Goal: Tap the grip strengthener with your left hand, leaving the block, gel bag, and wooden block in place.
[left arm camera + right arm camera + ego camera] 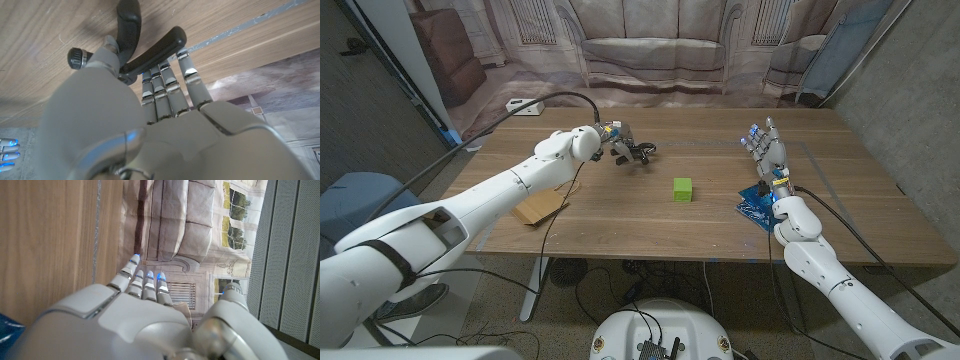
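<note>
The grip strengthener (637,152) is over toward the far edge of the tabletop (620,215), a little left of the middle. In the left wrist view its two black handles (150,47) spread in a V and meet at a joint with a small round knob (76,57).

The left hand (610,137) reaches to it from the left. In the left wrist view the fingers (167,85) stretch out straight, side by side, with their tips at the handles where these join; whether they hold the handle, press on it or only hang just over it I cannot tell.

A small green block (682,189) sits toward the middle of the tabletop, apart from the grip strengthener on its near right. A flat wooden block (542,208) lies near the left edge, partly under the left arm (490,195).

A blue gel bag (757,205) lies near the right part of the tabletop, close to the near edge, partly hidden by the right arm's wrist. The right hand (768,150) stands above the bag with its fingers (145,280) straight, close side by side and pointing toward the far edge, holding nothing; the thumb stands off to one side.

A grey stripe (97,225) runs along the tabletop beside the right hand.
</note>
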